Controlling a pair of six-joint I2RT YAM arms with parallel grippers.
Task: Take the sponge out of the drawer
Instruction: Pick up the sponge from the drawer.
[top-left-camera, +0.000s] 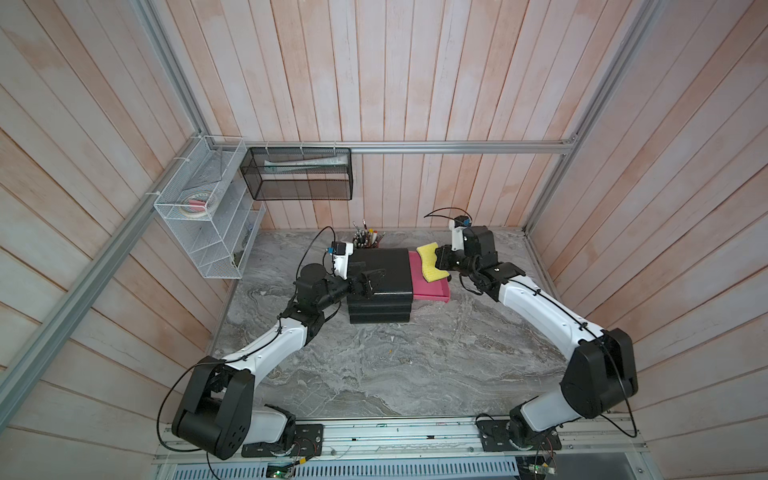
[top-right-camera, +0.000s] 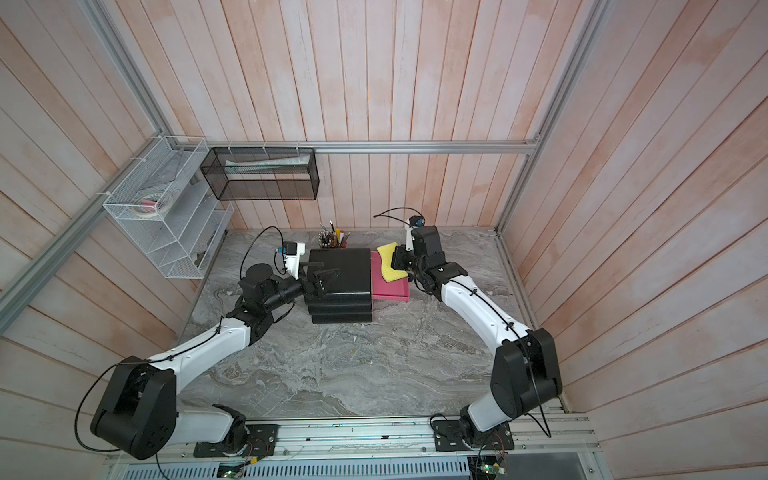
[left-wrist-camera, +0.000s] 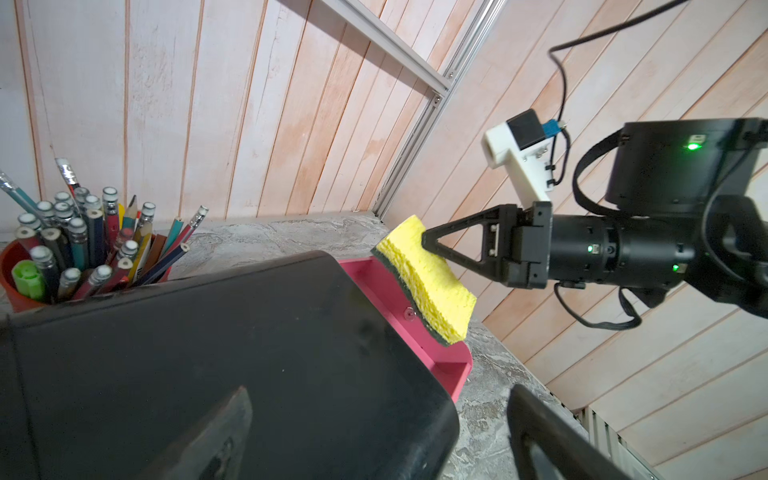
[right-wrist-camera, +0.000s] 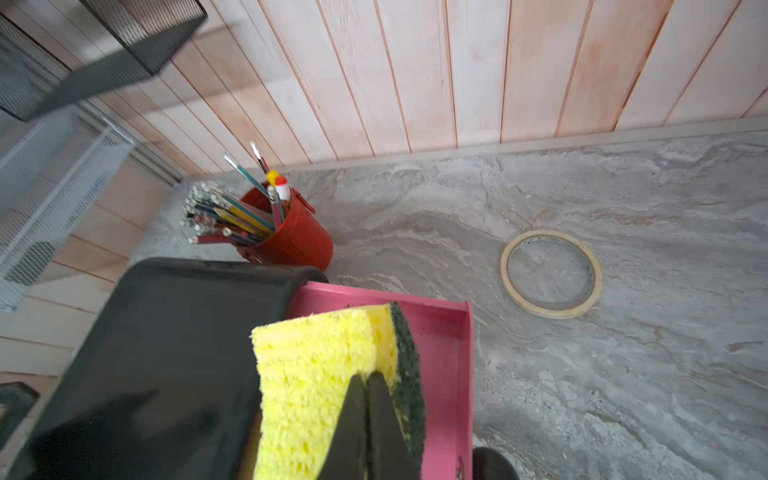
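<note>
The yellow sponge (top-left-camera: 430, 262) (top-right-camera: 390, 264) (left-wrist-camera: 432, 286) (right-wrist-camera: 316, 365) with a dark green scouring side hangs tilted above the open pink drawer (top-left-camera: 432, 293) (top-right-camera: 390, 294) (left-wrist-camera: 451, 370) (right-wrist-camera: 451, 353). My right gripper (top-left-camera: 437, 259) (top-right-camera: 395, 262) (left-wrist-camera: 428, 244) (right-wrist-camera: 368, 382) is shut on the sponge, pinching its yellow foam. The drawer sticks out of the right side of a black drawer unit (top-left-camera: 384, 286) (top-right-camera: 347, 278) (left-wrist-camera: 208, 353) (right-wrist-camera: 166, 353). Over the unit's top left part, my left gripper (top-left-camera: 368, 272) (top-right-camera: 324, 271) (left-wrist-camera: 382, 449) stands open, holding nothing.
A red cup of pencils (top-left-camera: 368, 239) (left-wrist-camera: 25, 270) (right-wrist-camera: 291, 237) stands right behind the black unit. A tape ring (right-wrist-camera: 551, 274) lies flat on the marble table to the right of the drawer. A black mesh basket (top-left-camera: 299, 174) and a white wire rack (top-left-camera: 208, 216) hang on the walls.
</note>
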